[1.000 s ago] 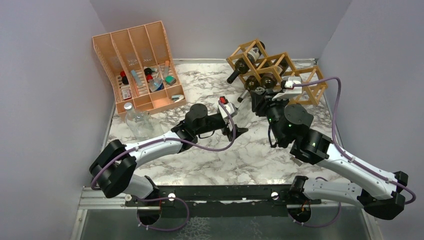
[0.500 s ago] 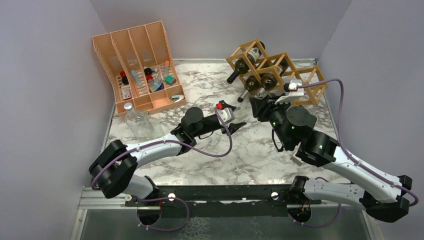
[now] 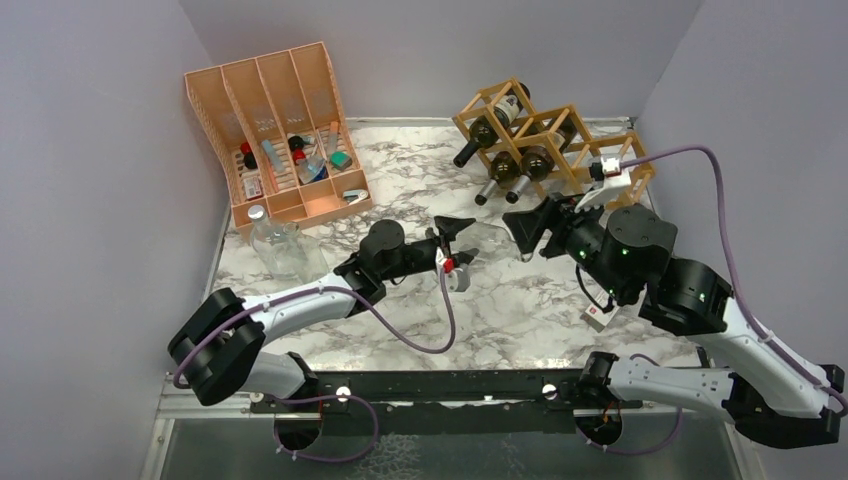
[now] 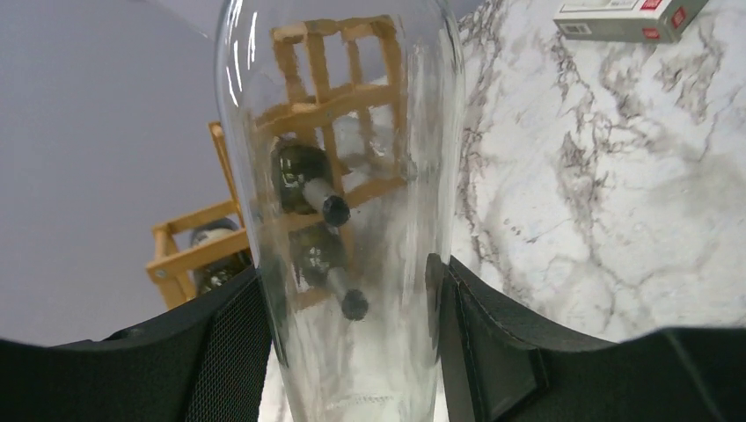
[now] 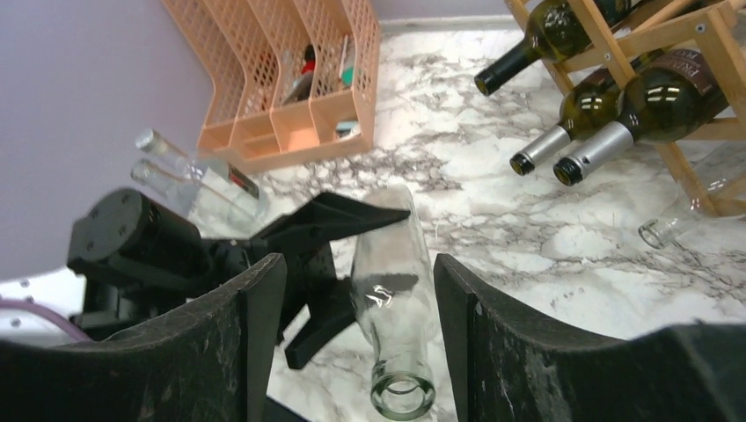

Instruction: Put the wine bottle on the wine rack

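A clear glass wine bottle (image 3: 490, 237) hangs level above the marble table, between my two grippers. My left gripper (image 3: 462, 240) is shut on its body. In the left wrist view the bottle (image 4: 343, 176) fills the space between both pads of that gripper (image 4: 352, 299). My right gripper (image 3: 522, 232) is open around the neck end. The right wrist view shows the neck (image 5: 391, 264) between the spread fingers of this gripper (image 5: 356, 290), with a gap on each side. The light wooden wine rack (image 3: 560, 140) stands at the back right, with dark bottles (image 3: 495, 130) lying in its cells.
An orange-pink slotted organiser (image 3: 280, 130) with small items stands at the back left. Clear bottles (image 3: 275, 240) stand in front of it. Another clear bottle (image 5: 695, 211) lies by the rack's foot. A small white box (image 4: 629, 13) lies on the marble.
My left gripper closed on the bottle's body and its wrist turned. My right gripper opened off the neck, and its arm drew back to the right.
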